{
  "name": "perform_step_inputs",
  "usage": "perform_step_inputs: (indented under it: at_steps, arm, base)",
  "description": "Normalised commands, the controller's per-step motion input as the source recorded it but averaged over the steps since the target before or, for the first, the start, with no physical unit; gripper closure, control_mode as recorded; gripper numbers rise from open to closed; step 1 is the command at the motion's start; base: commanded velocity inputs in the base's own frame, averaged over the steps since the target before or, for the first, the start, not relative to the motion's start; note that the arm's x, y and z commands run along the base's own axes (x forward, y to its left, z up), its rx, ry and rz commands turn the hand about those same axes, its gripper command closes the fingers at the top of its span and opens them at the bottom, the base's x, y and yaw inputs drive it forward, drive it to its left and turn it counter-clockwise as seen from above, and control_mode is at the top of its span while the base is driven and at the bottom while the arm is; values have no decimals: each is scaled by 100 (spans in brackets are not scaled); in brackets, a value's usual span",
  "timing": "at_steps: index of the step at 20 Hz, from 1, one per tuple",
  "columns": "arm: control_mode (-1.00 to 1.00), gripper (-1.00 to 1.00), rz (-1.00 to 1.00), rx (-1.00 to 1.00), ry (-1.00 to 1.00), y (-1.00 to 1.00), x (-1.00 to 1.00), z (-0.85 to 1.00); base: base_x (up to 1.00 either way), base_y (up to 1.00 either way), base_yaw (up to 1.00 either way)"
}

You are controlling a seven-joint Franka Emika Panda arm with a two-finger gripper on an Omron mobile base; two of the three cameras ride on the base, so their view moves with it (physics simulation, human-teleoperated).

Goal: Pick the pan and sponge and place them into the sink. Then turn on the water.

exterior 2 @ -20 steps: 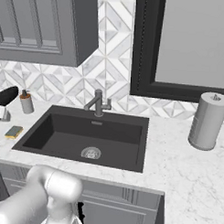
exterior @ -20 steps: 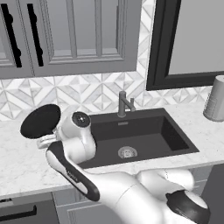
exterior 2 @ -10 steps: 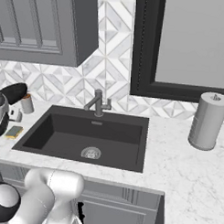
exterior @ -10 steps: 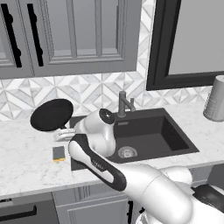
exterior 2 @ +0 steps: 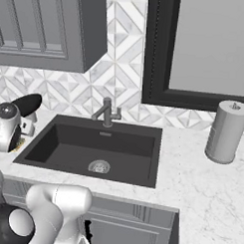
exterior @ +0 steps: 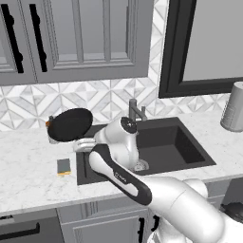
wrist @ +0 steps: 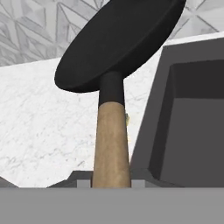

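My gripper (exterior: 86,145) is shut on the light-brown wooden handle (wrist: 112,144) of the black pan (exterior: 70,124). It holds the pan tilted in the air over the counter, just left of the sink's left rim. From the right base view the pan (exterior 2: 28,104) hangs above the hand at the far left. The sponge (exterior: 63,166), dark on top with a yellow edge, lies flat on the marble in front of the pan. The dark-grey sink (exterior: 191,151) is empty, with a round drain (exterior 2: 99,166). No water is in view at the faucet (exterior: 135,111).
A grey soap dispenser (exterior: 50,124) with an orange collar stands behind the pan at the backsplash. A paper towel roll (exterior 2: 226,131) stands on the counter right of the sink. Wall cabinets (exterior: 76,38) hang above the left counter.
The arm has carried the pan to the right, from the left counter toward the sink's left edge. The sponge has come into sight and stays on the counter.
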Motion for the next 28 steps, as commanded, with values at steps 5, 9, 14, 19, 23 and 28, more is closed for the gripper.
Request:
perform_step_inputs:
  at_steps: [5,9,14,19,23,28]
  arm:
    - [-100,100,-13,-5,11,-61,3,0]
    - [-100,100,-2,-4,10,-71,4,0]
    - [-100,100,-2,-1,6,-62,0,0]
    - [-100,100,-3,-2,11,-37,0,-2]
    - [-100,100,-1,-6,15,-22,0,-6]
    - [-100,100,0,-9,15,-24,2,-11]
  base:
    - [0,0,0]
    - [0,0,0]
    - [0,0,0]
    - [0,0,0]
    - [0,0,0]
    - [0,0,0]
